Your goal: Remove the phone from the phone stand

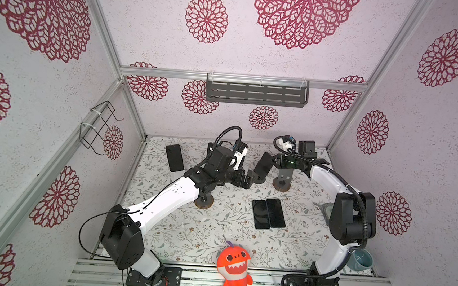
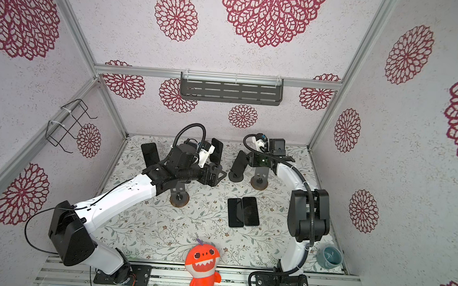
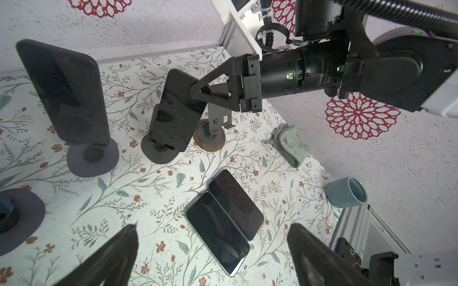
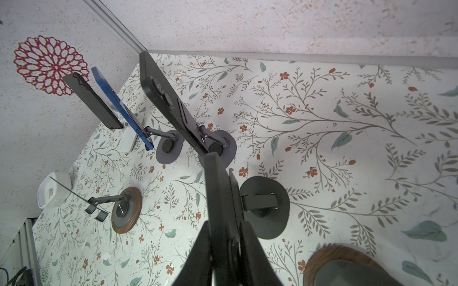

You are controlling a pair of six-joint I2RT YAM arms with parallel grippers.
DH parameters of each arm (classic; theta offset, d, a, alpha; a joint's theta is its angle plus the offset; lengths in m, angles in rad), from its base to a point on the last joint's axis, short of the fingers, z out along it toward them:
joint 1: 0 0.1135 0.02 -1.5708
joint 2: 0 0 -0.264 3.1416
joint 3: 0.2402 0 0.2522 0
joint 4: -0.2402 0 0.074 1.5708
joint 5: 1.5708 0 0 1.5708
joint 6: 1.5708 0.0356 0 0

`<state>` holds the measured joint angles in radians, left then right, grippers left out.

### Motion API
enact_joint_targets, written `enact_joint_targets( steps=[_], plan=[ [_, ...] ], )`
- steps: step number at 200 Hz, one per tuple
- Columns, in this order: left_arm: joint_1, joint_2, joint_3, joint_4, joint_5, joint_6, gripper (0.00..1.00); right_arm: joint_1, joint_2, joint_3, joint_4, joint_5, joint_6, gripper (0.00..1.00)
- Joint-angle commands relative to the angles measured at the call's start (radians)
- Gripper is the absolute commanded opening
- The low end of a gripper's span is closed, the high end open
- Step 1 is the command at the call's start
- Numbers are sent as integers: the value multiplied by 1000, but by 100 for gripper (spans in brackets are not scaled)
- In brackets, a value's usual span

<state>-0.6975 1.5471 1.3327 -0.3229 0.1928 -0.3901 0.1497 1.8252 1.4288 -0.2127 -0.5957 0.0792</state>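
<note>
Camera stations as I logged them, each placed from the pair of flat phones (image 1: pixel 268 214).
- Stereo head: sat high above, on the near side of the pair (image 2: pixel 243 212), tilted down. Both top views took in the whole table (image 1: pixel 210 230), almost identically.
- Left wrist: well above the table, behind and left of the pair (image 3: pixel 224 222), looking across it toward the mug (image 3: pixel 347 195).
- Right wrist: farther behind the pair, nearly against a dark phone (image 4: pixel 220 193), edge-on.
- Shared: both wrist views held that dark phone (image 3: pixel 171 118).

The floral tabletop (image 1: pixel 188 237) is occupied by two phones (image 1: pixel 275 213) (flat, side by side), stands (image 1: pixel 282 184), a cup (image 1: pixel 361 260) and a cloth (image 3: pixel 290 143).
</note>
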Motion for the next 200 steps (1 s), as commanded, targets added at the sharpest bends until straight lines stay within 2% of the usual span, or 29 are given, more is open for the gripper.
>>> enact_joint_targets(
  steps=[1,50,107,163,200],
  plan=[
    [2,-10,26,-17,-25,9,98,2,-48,18,-20,7,-4,22],
    [-2,-5,31,-12,-34,15,98,4,-88,10,-45,10,-8,16],
    [-2,4,50,-8,-38,45,98,4,-143,25,-122,2,-14,14],
    [-37,73,122,-83,-8,232,98,40,-258,-9,-260,-70,16,13],
    [-48,129,175,-157,3,291,98,82,-317,-31,-309,-104,41,12]
  ],
)
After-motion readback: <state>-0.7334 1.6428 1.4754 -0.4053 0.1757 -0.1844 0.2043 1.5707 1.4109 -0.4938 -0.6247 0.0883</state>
